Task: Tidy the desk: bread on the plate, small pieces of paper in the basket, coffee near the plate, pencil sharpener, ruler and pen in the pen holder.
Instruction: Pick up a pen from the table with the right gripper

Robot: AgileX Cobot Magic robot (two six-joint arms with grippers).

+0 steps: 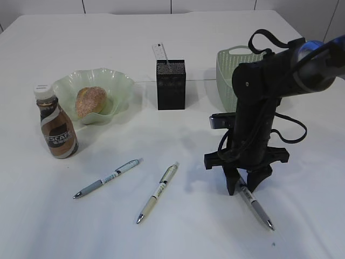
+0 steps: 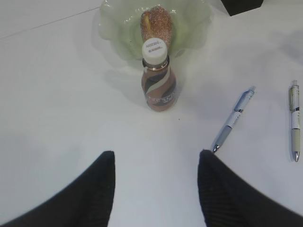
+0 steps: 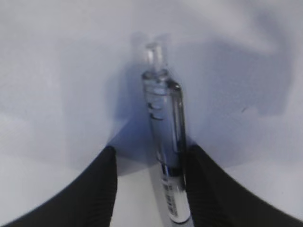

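My right gripper points down at the table with its jaws open around a clear pen. The pen lies against the right finger, with a gap on the left side. Two more pens lie at the front middle. The bread sits on the green plate, and the coffee bottle stands beside it. A ruler sticks out of the black pen holder. My left gripper is open and empty, short of the coffee bottle. No pencil sharpener or paper pieces show.
A green basket stands at the back right, partly behind my right arm. In the left wrist view two pens lie to the right, and the plate with the bread sits behind the bottle.
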